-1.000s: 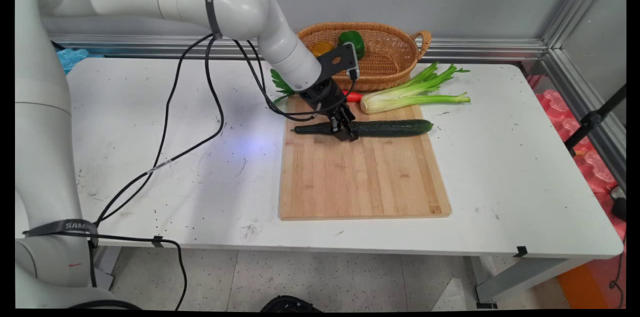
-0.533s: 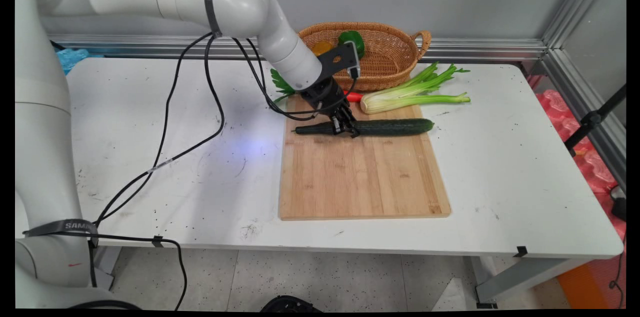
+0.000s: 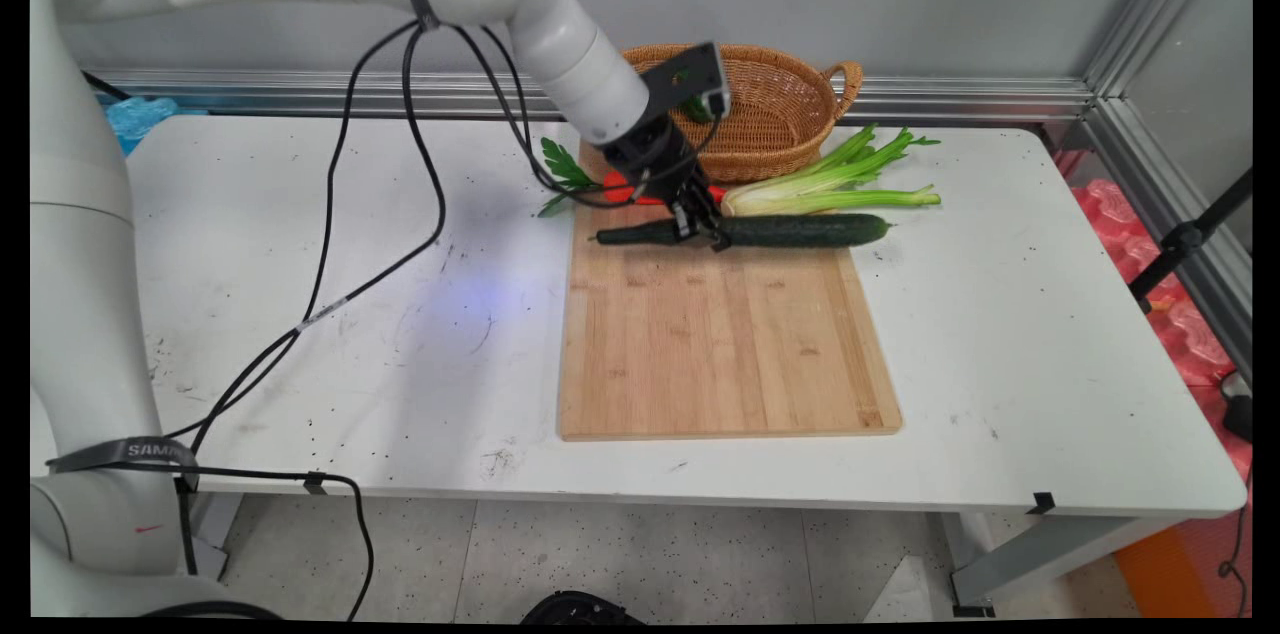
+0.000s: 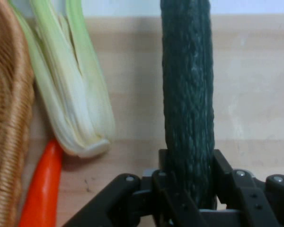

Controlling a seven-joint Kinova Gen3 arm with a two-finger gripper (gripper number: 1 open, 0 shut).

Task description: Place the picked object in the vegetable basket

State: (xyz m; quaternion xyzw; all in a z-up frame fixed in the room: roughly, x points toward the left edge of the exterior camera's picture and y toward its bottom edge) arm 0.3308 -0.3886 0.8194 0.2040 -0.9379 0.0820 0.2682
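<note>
gripper [image 3: 700, 232] pinching cucumber [image 3: 800, 230] between both fingers | cucumber over board [image 3: 720, 344] | celery [image 4: 71, 94], carrot [image 4: 42, 189], basket [image 4: 4, 118] beside the fingers, apart

Even, bright overhead light fills the main view, and the arm [image 3: 560, 44] and cables throw only soft shadows on the white worktop [image 3: 1000, 334]. The hand view is softly lit, its cucumber [image 4: 188, 94] fairly sharp.
</note>
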